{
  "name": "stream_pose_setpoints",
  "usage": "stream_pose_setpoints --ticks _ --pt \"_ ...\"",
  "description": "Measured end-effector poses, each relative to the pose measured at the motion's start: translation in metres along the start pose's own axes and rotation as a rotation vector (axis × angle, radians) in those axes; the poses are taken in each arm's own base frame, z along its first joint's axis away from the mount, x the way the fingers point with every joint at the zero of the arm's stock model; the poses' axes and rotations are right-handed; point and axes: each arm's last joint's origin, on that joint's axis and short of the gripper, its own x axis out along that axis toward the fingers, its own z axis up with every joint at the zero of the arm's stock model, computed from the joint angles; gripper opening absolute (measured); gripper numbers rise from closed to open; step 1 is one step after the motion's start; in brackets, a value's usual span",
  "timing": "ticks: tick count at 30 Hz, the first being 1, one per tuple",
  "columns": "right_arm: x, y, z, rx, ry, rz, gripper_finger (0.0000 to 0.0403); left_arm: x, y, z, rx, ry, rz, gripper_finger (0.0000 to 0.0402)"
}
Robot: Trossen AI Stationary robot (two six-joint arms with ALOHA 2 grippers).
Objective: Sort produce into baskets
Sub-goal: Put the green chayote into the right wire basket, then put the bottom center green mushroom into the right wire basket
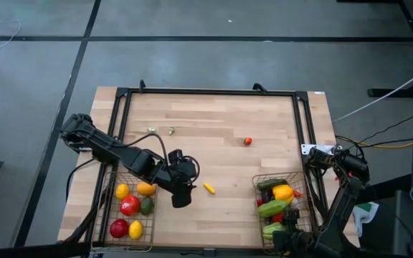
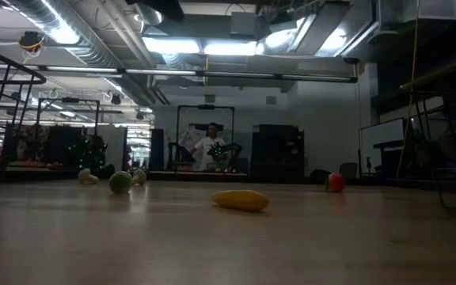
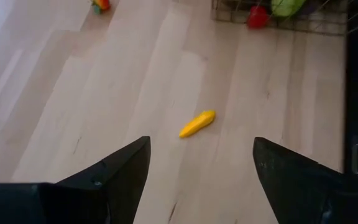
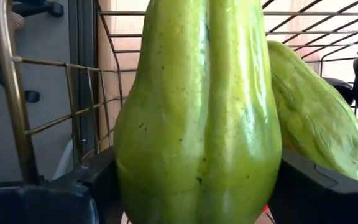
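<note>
Left gripper [image 1: 183, 195] open (empty) beside yellow piece [image 1: 209, 188]; right gripper [image 4: 194, 180] straddles green piece [image 4: 197, 112]

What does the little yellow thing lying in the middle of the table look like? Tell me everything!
The little yellow thing is a small, smooth, plastic-looking toy, long and tapered, fatter at one end, a bit like a banana or corn cob. It lies flat on its side on the bare wooden table, between the two baskets. Nothing touches it. The left pincer is open just short of it, pointing toward it.
</note>
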Motion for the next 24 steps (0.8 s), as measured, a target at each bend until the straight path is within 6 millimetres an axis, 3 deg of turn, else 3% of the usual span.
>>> stream_pose_setpoints --ticks 5,13,24 --pt "0.0 0.0 -0.001 -0.002 0.031 0.009 0.031 0.012 0.004 0.0 -0.032 0.036 0.047 0.028" --pt "0.001 0.0 -0.001 -0.001 0.042 0.014 0.0394 0.038 0.025 -0.003 -0.118 0.163 0.187 0.028" --pt "-0.001 -0.004 -0.003 0.014 0.196 0.059 0.0356 0.067 0.055 -0.009 -0.197 0.346 0.355 0.028"
